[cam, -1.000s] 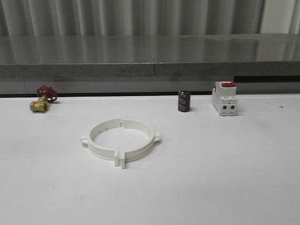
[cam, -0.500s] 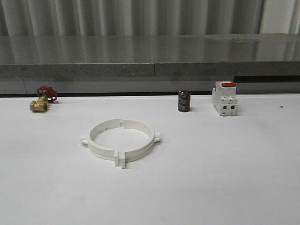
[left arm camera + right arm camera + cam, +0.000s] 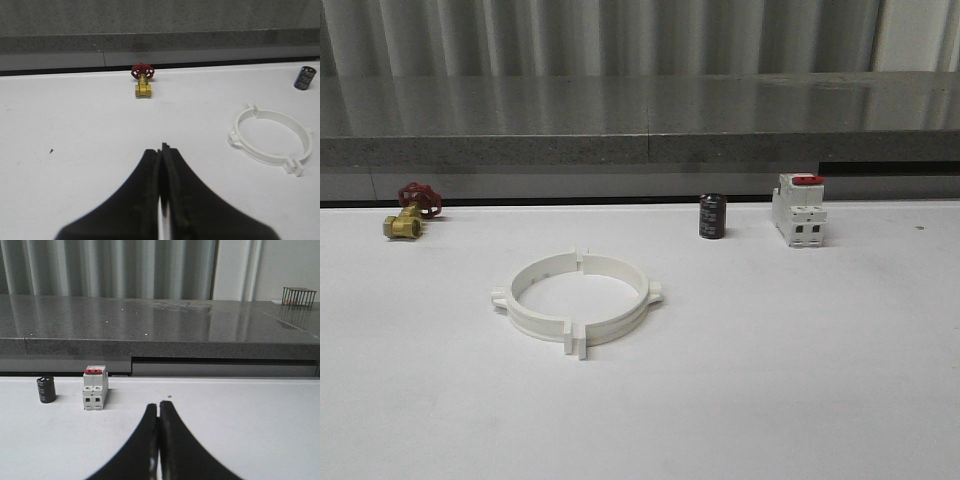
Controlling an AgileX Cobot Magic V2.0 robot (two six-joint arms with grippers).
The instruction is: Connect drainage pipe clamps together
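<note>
Close in, both arms hang back from the work: the left gripper (image 3: 161, 150) has its jaws pressed together on nothing, and the right gripper (image 3: 159, 407) is the same, jaws closed and empty, both over bare white tabletop (image 3: 800, 380).

Further out, left of the tabletop's middle, the two pipe clamp halves (image 3: 578, 297) lie flat, set flange to flange so they already make one wide ring. A thin seam shows at the near joint and another at the far one; whether the flanges have actually locked or merely touch I cannot tell from where I stand.

Beyond that, along the back edge, sit a brass valve (image 3: 408, 214) with a red handle at far left, a small dark cylinder (image 3: 712, 216), and a white breaker (image 3: 798, 210) with a red top, all well apart from the ring.

I'd judge the joining done or nearly so. If the seams are loose, the next move would call for opening the jaws and squeezing the two flanges together.
</note>
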